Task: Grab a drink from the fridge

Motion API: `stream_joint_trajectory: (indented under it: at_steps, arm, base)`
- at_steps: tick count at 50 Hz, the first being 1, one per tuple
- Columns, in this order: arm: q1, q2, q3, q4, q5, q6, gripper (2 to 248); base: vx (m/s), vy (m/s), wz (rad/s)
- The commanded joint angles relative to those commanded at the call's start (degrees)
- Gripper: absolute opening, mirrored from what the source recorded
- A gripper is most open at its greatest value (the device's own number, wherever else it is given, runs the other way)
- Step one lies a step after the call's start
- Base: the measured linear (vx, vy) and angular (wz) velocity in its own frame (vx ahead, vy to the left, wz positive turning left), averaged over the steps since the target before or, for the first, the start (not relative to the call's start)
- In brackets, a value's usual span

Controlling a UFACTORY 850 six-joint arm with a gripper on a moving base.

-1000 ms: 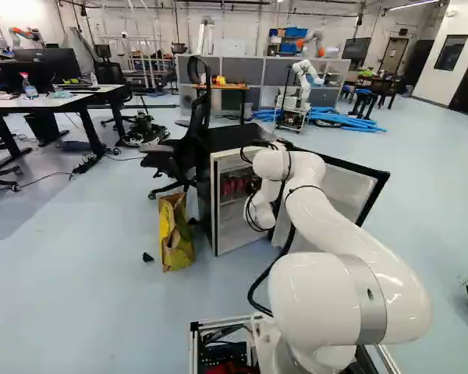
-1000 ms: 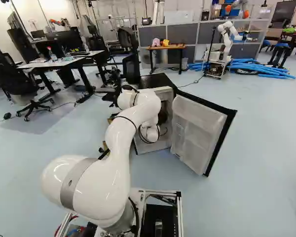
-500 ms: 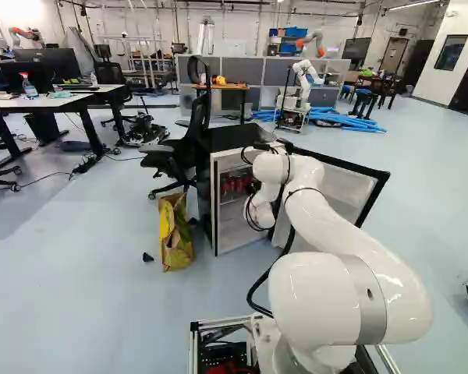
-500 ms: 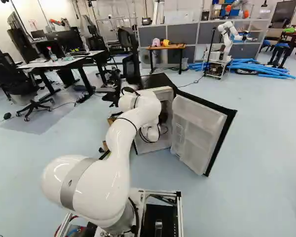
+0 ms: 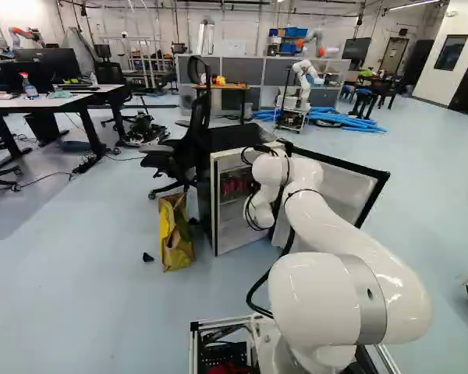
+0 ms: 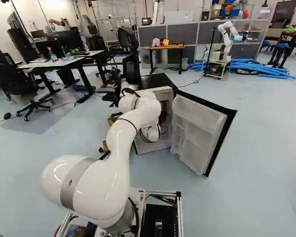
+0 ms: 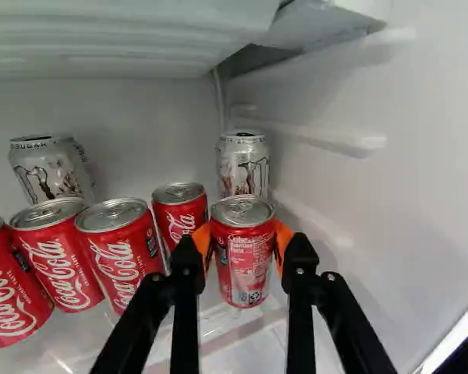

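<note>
Three red cans (image 7: 54,257) stand side by side at nine to ten o'clock from the gripper (image 7: 242,241), with a silver can (image 7: 51,173) behind them at ten. One more red can (image 7: 183,220) is at eleven, close in. At the dial's middle, the two orange pads (image 7: 281,241) pinch the task can (image 7: 243,269), a red one, upright inside the fridge (image 5: 205,187); I can't tell if its base touches the shelf. Another silver can (image 7: 244,170) stands at twelve.

Taking the fridge as the dial in the left base view, a desk (image 5: 51,101) lies at ten, a yellow bag (image 5: 177,241) at eight, the arm (image 5: 335,226) reaches in from five, and the open door (image 6: 197,128) is at three.
</note>
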Motion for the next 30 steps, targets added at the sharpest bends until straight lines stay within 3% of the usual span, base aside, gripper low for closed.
stream_joint_trajectory:
  at_steps: [3,4,30]
  arm:
    - [0.00,0.00,0.00,0.00,0.00,0.00,110]
    - [0.00,0.00,0.00,0.00,0.00,0.00,96]
    - [0.03,0.50,0.86,0.00,0.00,0.00,96]
  base:
    - [0.000,0.000,0.000]
    - [0.000,0.000,0.000]
    - [0.000,0.000,0.000]
